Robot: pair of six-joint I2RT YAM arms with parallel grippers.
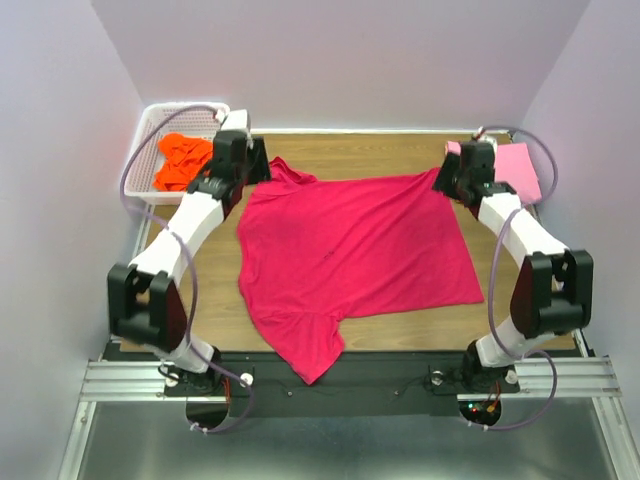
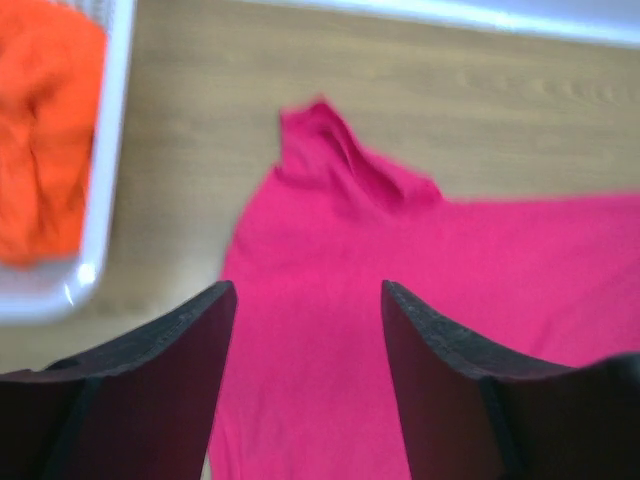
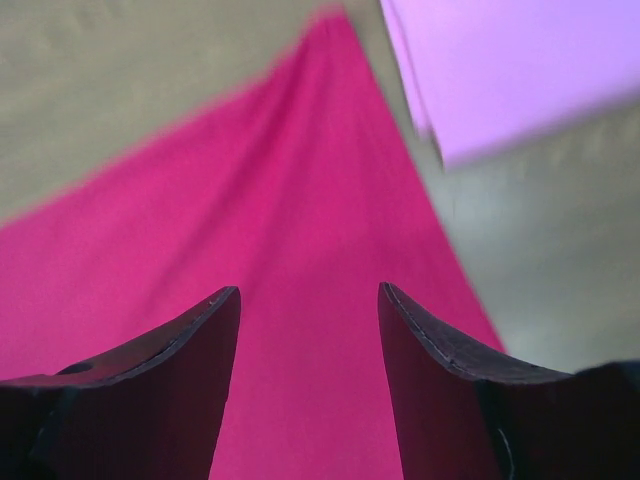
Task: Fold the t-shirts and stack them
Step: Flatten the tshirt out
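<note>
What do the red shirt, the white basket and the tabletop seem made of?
Red t-shirt: soft matte cloth, likely cotton knit; it lies limp with shallow wrinkles. Basket: white plastic, it seems, from lattice walls and a glossy rim. Tabletop: light brown with grain lines, wood or wood-look laminate; cannot tell which.

Plain crimson t-shirt [image 1: 350, 250] at centre; bright orange t-shirt [image 1: 182, 162] in the white lattice basket [image 1: 147, 135], upper left; pale pink t-shirt [image 1: 520, 172], seemingly unprinted, upper right.
</note>
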